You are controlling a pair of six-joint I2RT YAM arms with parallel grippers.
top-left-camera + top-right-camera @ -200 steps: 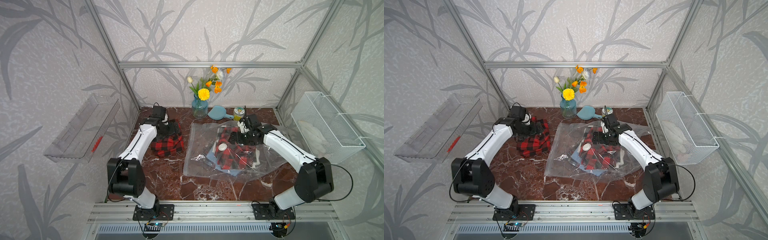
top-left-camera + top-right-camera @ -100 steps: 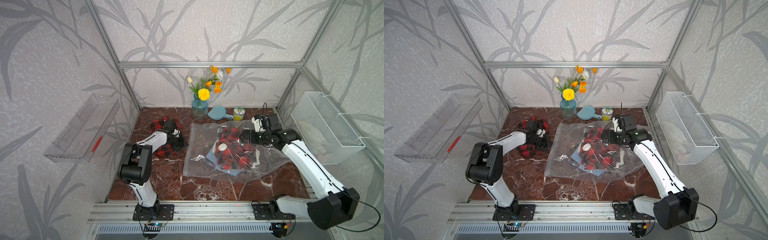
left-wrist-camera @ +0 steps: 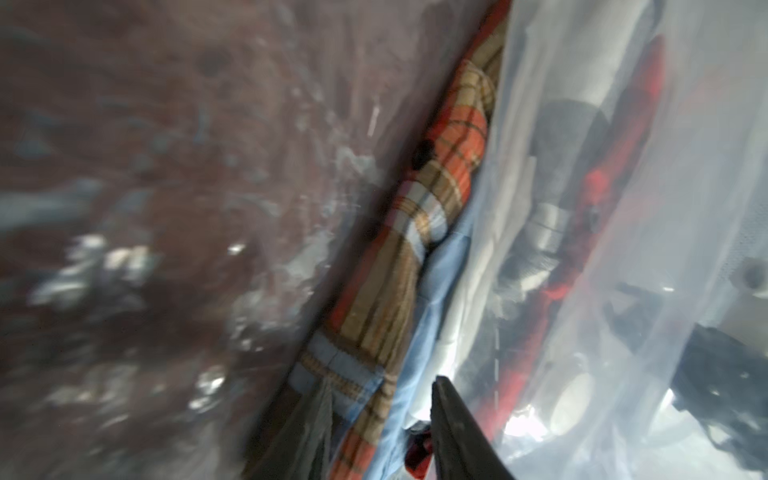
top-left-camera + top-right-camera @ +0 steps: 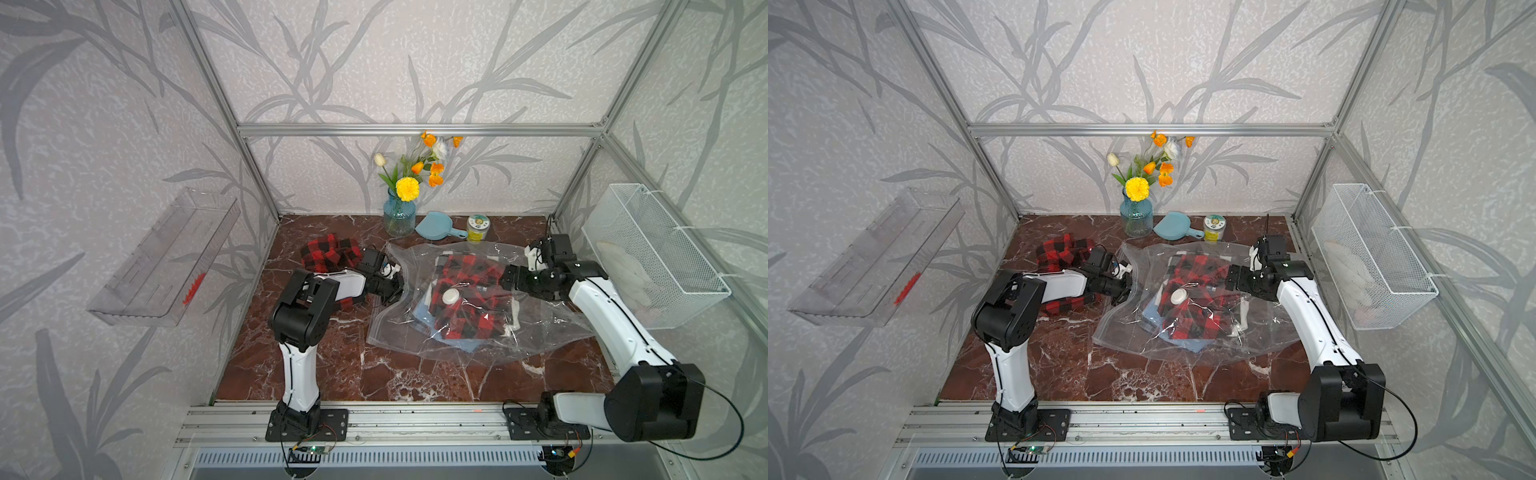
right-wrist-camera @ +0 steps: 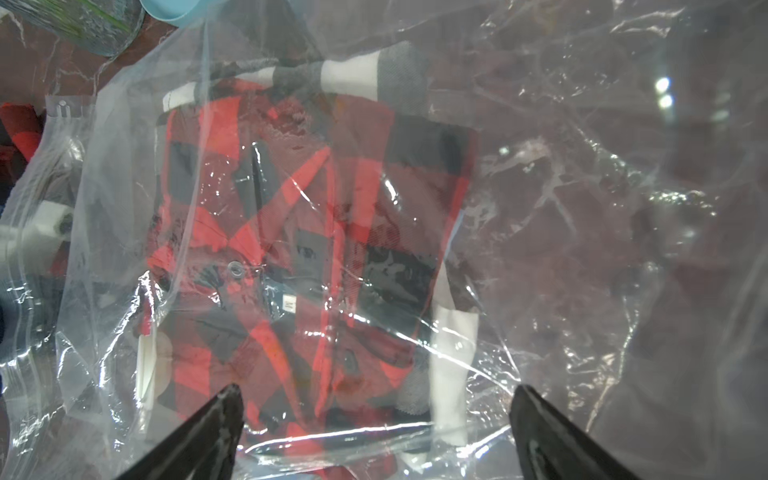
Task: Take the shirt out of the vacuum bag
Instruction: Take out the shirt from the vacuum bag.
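Right wrist view: crinkly clear vacuum bag (image 5: 582,208) over checked shirt (image 5: 311,232), right claw (image 5: 376,419) spread apart

White arm links (image 4: 615,316), black joints (image 4: 656,403), black cables.

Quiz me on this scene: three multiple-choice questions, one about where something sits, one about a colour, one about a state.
1. Where is the flower vase?
A. By the back wall
B. In the wire basket
C. Inside the bag

2. What colour is the round valve on the vacuum bag?
A. Green
B. White
C. Black

3. How are the right gripper's fingers?
A. Clamped on the vase
B. Wide apart
C. Holding a jar

Answers: A, the flower vase stands at the table's far edge. B, the valve is white on the vacuum bag. B, the right gripper shows spread fingers above the bag.
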